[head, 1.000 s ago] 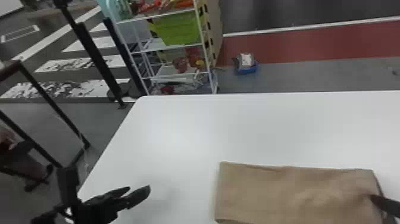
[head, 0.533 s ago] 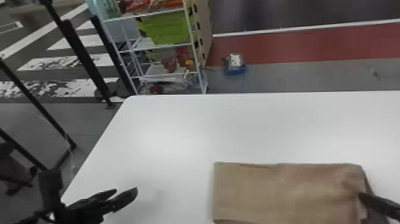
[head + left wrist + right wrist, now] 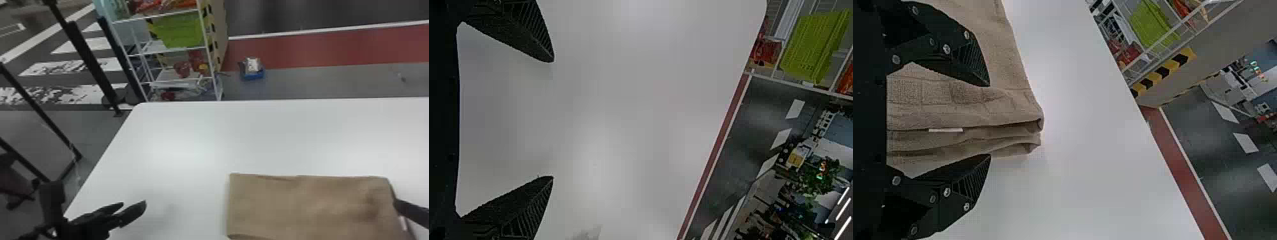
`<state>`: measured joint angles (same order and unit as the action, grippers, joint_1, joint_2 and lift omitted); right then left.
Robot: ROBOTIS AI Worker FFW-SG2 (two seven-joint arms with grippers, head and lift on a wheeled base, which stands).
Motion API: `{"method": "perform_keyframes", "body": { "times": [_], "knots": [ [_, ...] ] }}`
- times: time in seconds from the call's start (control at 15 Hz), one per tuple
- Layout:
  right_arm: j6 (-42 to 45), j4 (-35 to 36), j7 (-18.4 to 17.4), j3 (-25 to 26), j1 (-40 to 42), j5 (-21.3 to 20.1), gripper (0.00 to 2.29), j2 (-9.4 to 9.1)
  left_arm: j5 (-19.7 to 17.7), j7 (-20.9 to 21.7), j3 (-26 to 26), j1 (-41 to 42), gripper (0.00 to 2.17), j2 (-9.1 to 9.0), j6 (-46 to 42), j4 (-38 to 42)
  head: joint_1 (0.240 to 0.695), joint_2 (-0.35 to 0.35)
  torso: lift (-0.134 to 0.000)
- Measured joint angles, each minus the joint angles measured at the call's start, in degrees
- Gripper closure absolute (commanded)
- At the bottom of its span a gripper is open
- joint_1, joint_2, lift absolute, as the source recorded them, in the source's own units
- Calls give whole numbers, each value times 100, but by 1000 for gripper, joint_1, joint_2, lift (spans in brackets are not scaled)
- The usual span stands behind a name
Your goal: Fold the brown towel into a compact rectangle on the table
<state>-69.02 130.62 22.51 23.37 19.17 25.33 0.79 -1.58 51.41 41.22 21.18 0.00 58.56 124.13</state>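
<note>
left tool (image 3: pixel 134 203) hangs empty over the left part of the white table (image 3: pixel 191 137) in the head view, while the right tool (image 3: pixel 402 206) is at the right end of the brown towel (image 3: pixel 303 204), which lies on the table folded in a flat rectangle. in the left wrist view the fingers stand wide apart with bare tabletop beyond. in the right wrist view they are also wide open, the towel's layered folds between them, unclamped.

Brown towel (image 3: pixel 306 204) is matt, rough-lkg cloth, table (image 3: pixel 191 137) smooth w/ slt gloss, green bin (image 3: pixel 180 30) plastic-lkg.
</note>
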Motion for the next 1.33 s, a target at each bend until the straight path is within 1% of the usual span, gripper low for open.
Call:
{"method": "perform_keyframes", "body": {
  "times": [0.07,0.2,0.27,0.33,0.47,0.53,0.6,0.73,0.8,1.0,1.07,1.13,1.2,1.27,1.33],
  "knots": [
    [35,31,13,72,-27,32,178,-5,-7,0,0,-3,36,0,-2,3,695,250,-124],
    [277,4,167,143,-133,-101,799,1,-23,1,0,-8,36,0,-5,5,695,233,-124],
    [483,-43,269,153,-157,-209,1288,14,-31,6,0,-9,36,0,-8,4,695,212,-124],
    [630,-82,344,154,-166,-316,1700,21,-33,9,0,-9,36,0,-16,-6,695,205,-124],
    [723,-116,392,154,-181,-509,1953,35,-39,10,0,-9,36,0,-38,-27,695,193,-124],
    [730,-140,434,154,-189,-611,1956,51,-43,7,0,-9,36,0,-50,-35,695,189,-124],
    [733,-188,498,147,-208,-717,2013,71,-44,2,0,-9,36,0,-56,-41,695,184,-124],
    [739,-363,696,93,-275,-967,2017,94,-44,-9,0,-12,36,0,-59,-47,695,180,-124],
    [761,-427,739,61,-290,-1044,2017,94,-41,-12,0,-15,36,0,-59,-49,695,182,-124],
    [840,-541,744,-49,-301,-1239,2013,94,-40,-10,0,-17,36,0,-59,-56,695,183,-124],
    [849,-555,738,-80,-305,-1290,1973,92,-43,-8,0,-17,36,0,-59,-56,695,184,-124],
    [814,-559,734,-88,-308,-1312,1619,90,-46,5,0,-17,36,0,-59,-55,695,184,-124],
    [716,-549,741,-69,-308,-1308,1075,90,-52,21,4,-17,36,0,-59,-45,695,183,-124],
    [534,-520,838,-7,-321,-1278,826,94,-58,33,7,-18,36,0,-59,-32,695,185,-124],
    [179,-502,1063,94,-397,-1252,775,116,-60,34,6,-18,36,0,-59,-24,695,188,-124]
  ]
}}
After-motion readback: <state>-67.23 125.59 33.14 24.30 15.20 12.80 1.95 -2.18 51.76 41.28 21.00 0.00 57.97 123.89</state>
